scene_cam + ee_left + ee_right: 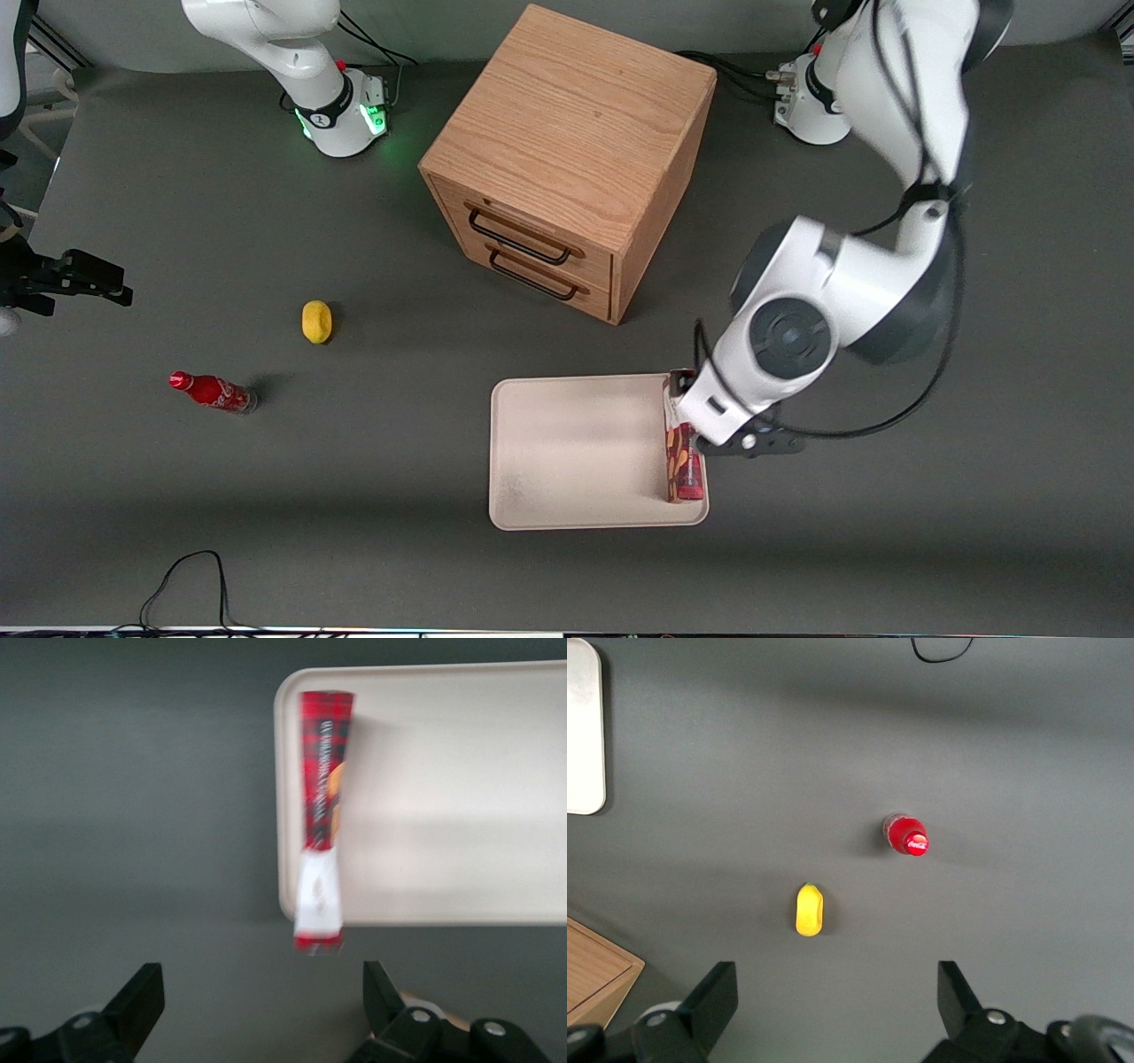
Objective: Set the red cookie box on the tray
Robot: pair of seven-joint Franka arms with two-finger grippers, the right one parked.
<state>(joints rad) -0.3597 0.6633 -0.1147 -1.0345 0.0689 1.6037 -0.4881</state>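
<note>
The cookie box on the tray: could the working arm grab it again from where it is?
Probably yes: the gripper hangs open near the cookie box, which stands on edge along the tray rim, nothing between them.

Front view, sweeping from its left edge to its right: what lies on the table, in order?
Soda bottle → lemon → wooden drawer cabinet → tray → cookie box standing on edge on the tray → gripper, jaws open, above the box.

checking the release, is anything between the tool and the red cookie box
No. In the left wrist view the tool is open, clear of the red cookie box, with only bare dark table showing between them. The box stands on edge along the tray rim.
</note>
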